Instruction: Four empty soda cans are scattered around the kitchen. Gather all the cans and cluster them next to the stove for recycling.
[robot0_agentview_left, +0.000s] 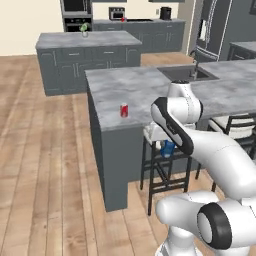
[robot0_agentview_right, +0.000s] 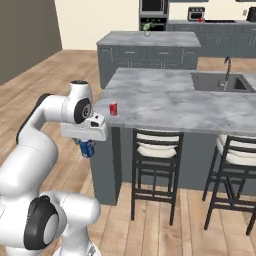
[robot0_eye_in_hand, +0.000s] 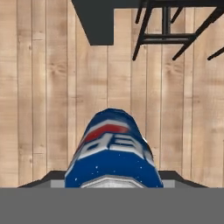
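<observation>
Blue soda can (robot0_eye_in_hand: 113, 151): nearest the hand camera, seated between the two dark finger tips at the bottom of that view; body blue with a red and white band; markings blurred, no brand name readable. Same can shows in the left base view (robot0_agentview_left: 167, 148) and the right base view (robot0_agentview_right: 87, 148), hanging under the hand above the wooden floor (robot0_eye_in_hand: 43, 109).
Gripper (robot0_agentview_right: 88, 148): pointing straight down, beside the end of the island counter (robot0_agentview_right: 160, 100); jaws partly closed, clamped on the blue soda can.
Fingers: finger pads hidden behind the can; only the dark tips flank it on either side.
Red soda can (robot0_agentview_left: 124, 110): upright on the island counter, near its front corner, well apart from the gripper; also seen at (robot0_agentview_right: 113, 108); label too small to read.
Sink (robot0_agentview_right: 218, 82): recessed basin in the island counter with a faucet (robot0_agentview_right: 227, 70) at its edge; contents cannot be told.
Bar stools (robot0_agentview_right: 155, 165): black frames with white cushions, tucked under the counter overhang.
Second island (robot0_agentview_left: 87, 57): grey cabinet block farther back; a small green-topped object (robot0_agentview_left: 84, 31) stands on it, kind unclear.
Stove (robot0_agentview_right: 220, 21): black cooktop on the far back counter, well apart from both cans.
Toaster oven (robot0_agentview_left: 117, 13): grey box on the back counter, beside the stove; dial markings unreadable.
</observation>
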